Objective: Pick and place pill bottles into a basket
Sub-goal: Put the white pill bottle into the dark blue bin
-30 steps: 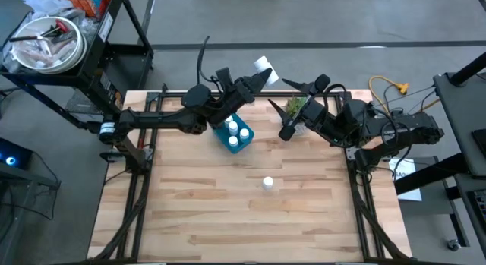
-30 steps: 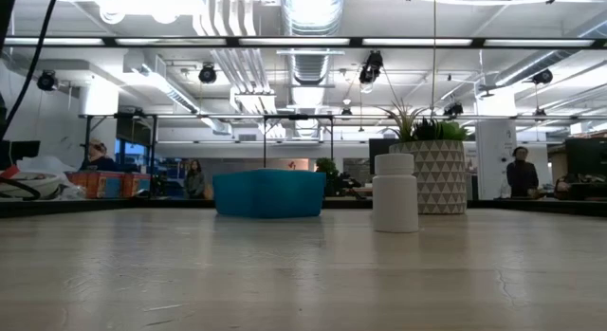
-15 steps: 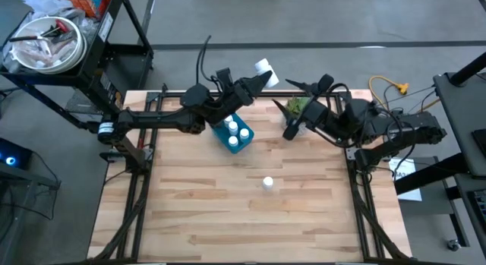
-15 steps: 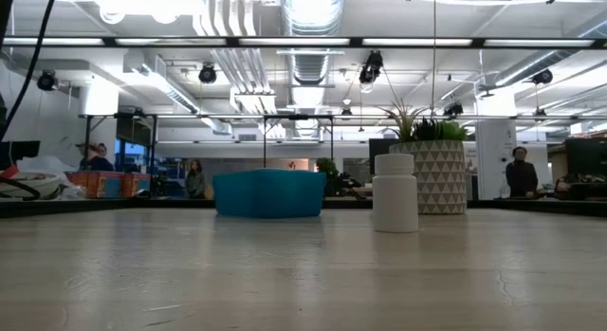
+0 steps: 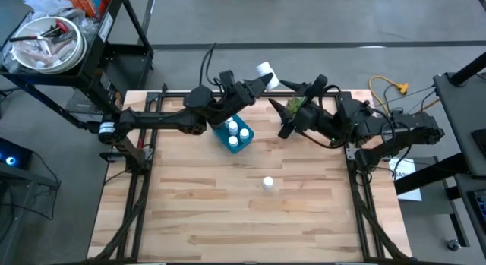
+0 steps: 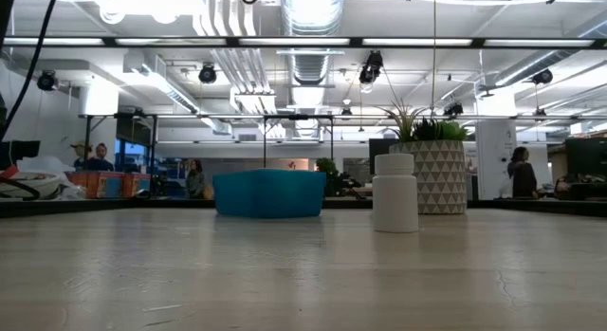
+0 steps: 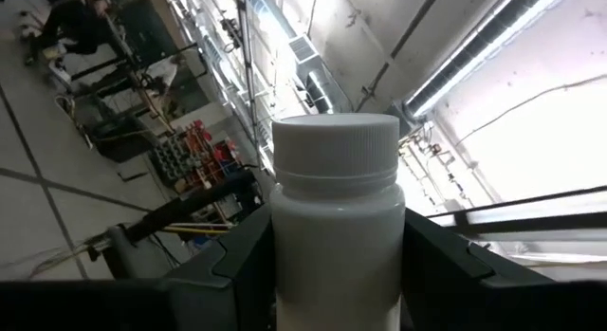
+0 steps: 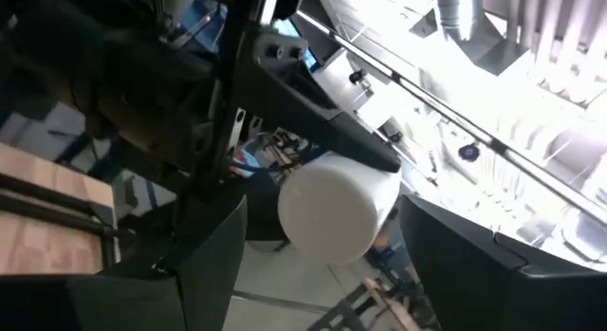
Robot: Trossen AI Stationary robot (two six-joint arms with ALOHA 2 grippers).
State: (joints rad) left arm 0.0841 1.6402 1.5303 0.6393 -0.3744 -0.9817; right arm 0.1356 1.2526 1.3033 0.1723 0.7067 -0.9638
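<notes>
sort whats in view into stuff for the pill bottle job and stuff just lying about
For the job:
- small white cylindrical pill bottle held by the left gripper
- white bottle standing alone on the table
- white bottles inside the bright blue plastic basket

Lying about:
- white patterned pot with green plant
- metal bowl on the cart

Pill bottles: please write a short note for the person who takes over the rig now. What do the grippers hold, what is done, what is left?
Left gripper: shut on a raised bottle, over the table's far edge.
Right gripper: open, empty, close beside that bottle.
Basket: four bottles show inside; the left arm hides part of it.
Table: one lone bottle stands upright in the middle.
Left: place the held bottle, then the lone one.
</notes>
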